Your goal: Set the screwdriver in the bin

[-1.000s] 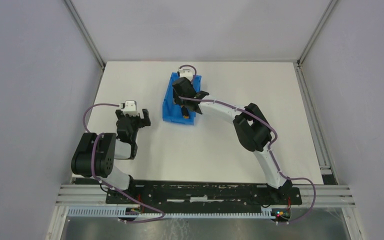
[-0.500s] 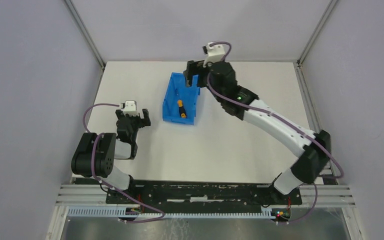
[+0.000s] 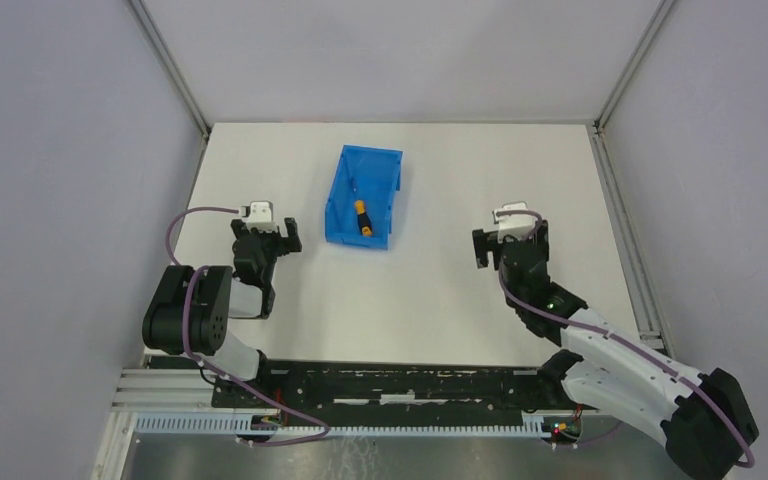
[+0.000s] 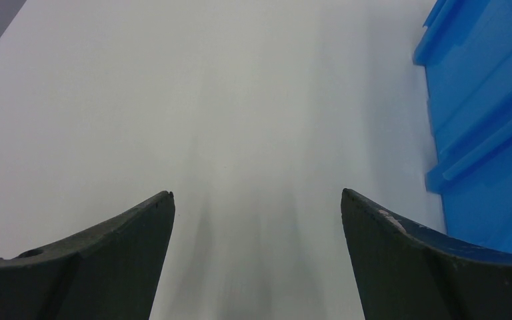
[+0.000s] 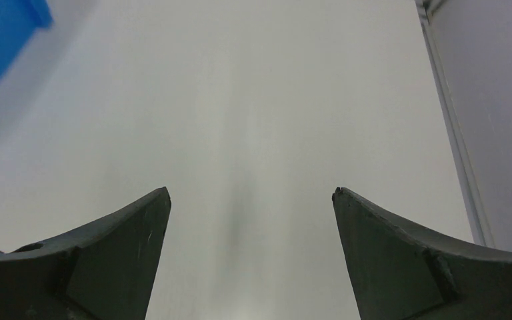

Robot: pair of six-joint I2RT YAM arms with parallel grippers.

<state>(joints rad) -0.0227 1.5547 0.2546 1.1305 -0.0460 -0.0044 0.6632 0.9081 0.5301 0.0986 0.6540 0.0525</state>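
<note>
The screwdriver (image 3: 361, 214), orange-yellow handled with a thin dark shaft, lies inside the blue bin (image 3: 343, 185) at the table's middle back. Part of the bin's outer wall (image 4: 487, 100) shows at the right of the left wrist view, and a corner of it (image 5: 0, 40) at the top left of the right wrist view. My left gripper (image 3: 263, 237) rests open left of the bin, nothing between its fingers (image 4: 127, 253). My right gripper (image 3: 508, 243) stands open over bare table well right of the bin, its fingers (image 5: 387, 253) wide apart and empty.
Grey walls enclose the white table (image 3: 420, 300) on three sides, with metal posts in the back corners. A rail (image 5: 453, 133) runs along the table's right edge. The arm bases sit on a black bar (image 3: 400, 385) at the near edge.
The right arm let the screwdriver go into the bin, rose above it, then pulled back to the near right of the table. The screwdriver stays in the bin. The left arm has not moved.
</note>
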